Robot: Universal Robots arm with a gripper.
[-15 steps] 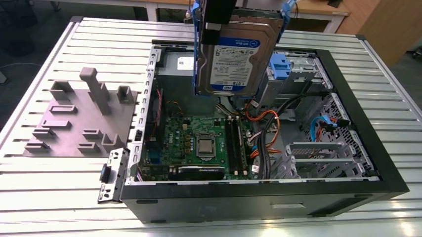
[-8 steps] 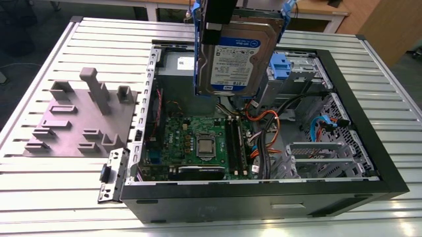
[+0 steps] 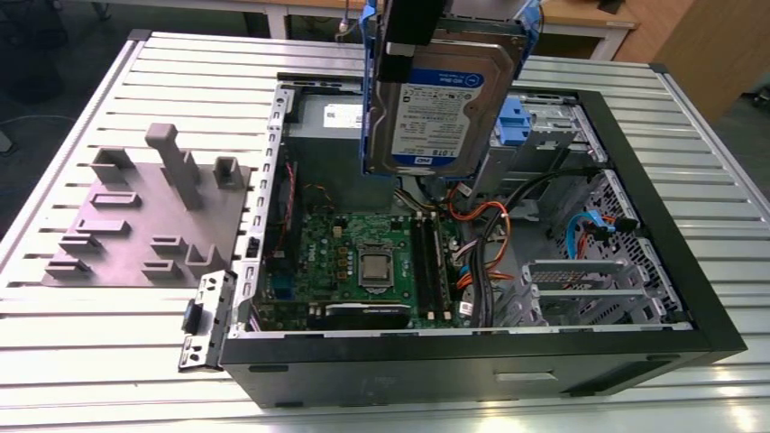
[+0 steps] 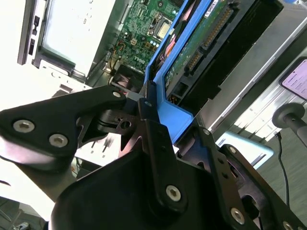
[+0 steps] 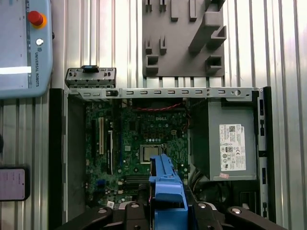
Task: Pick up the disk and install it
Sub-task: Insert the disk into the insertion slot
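The open case (image 3: 673, 307) is laid on the slatted table (image 3: 96, 361), a grey fixture (image 3: 132, 225) at its nine o'clock. Above the motherboard (image 3: 361, 262), the disk (image 3: 439, 108) (label outward) is held upright, pinched by the gripper (image 4: 148, 103).

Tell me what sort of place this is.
Probably a robotics lab or test workbench: an open computer case lies on a slatted metal table, a grey fixture plate beside it, and the end effector holds the disk above.

Printed labels w/ text – on disk (image 3: 443, 113), PSU box (image 5: 231, 143), grey pendant (image 5: 24, 48)
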